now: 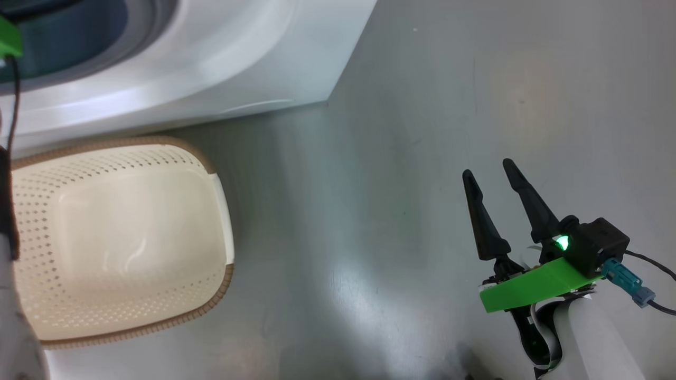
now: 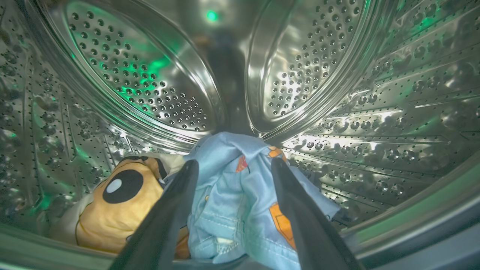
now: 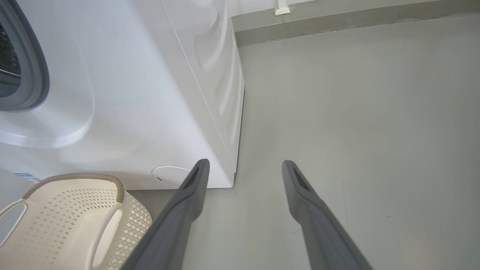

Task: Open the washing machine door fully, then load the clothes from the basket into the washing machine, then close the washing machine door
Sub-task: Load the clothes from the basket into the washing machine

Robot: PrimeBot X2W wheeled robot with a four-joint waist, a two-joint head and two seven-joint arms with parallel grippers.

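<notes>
My left gripper (image 2: 234, 162) is inside the steel drum (image 2: 375, 123) of the washing machine (image 1: 237, 63). Its jaws stand open, astride a light-blue piece of the clothes (image 2: 232, 202) that lies on the drum floor. A second piece with a big orange bear face (image 2: 120, 202) lies to its left. The cream basket (image 1: 216, 211) stands on the floor in front of the washing machine (image 3: 150, 93), with nothing inside it. My right gripper (image 1: 487, 169) hangs open over bare floor to the right of the basket (image 3: 120, 187). The washing machine door is out of view.
The grey rubber gasket (image 3: 35, 67) rings the machine's opening. A small round flap (image 3: 170, 176) sits low on the front, near the right corner. Grey floor (image 3: 356, 131) runs to the right of the machine up to a wall skirting (image 3: 337, 22). My left forearm (image 1: 16, 327) rises along the basket's left side.
</notes>
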